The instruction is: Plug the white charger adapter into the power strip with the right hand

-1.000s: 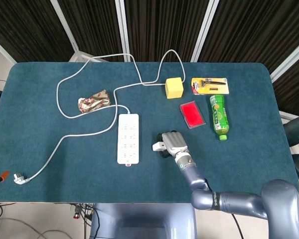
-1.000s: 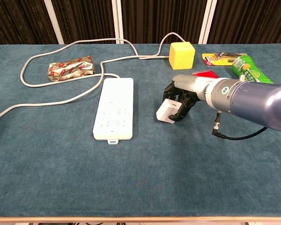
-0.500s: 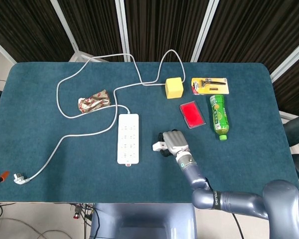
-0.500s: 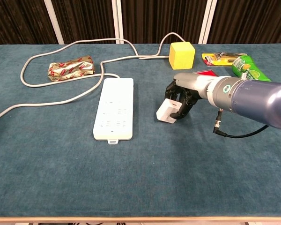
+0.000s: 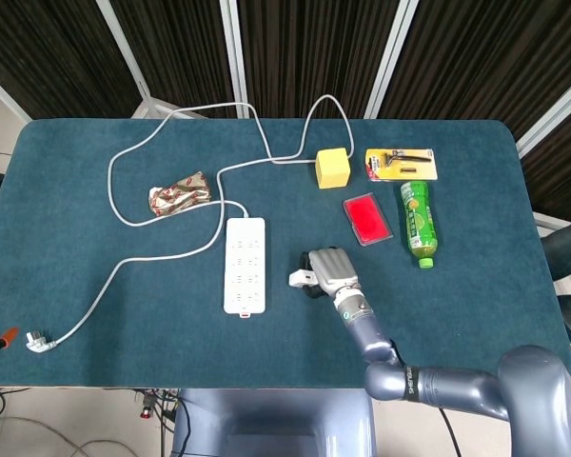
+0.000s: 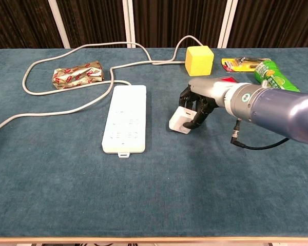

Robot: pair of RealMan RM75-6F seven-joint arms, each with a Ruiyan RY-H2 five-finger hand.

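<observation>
Right of power strip (image 6: 124, 118), right hand (image 6: 197, 105) holding tilted white charger adapter (image 6: 180, 120)

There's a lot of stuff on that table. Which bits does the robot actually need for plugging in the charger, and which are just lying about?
Needed for the job:
white charger, held by the right hand
power strip, with its cord

Just lying about:
yellow block
snack wrapper
red card
green bottle
razor pack

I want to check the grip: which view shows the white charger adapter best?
The chest view: the white charger adapter faces the camera, with the right robot hand gripping it. In the head view, the adapter mostly sticks out left of the hand.
</observation>
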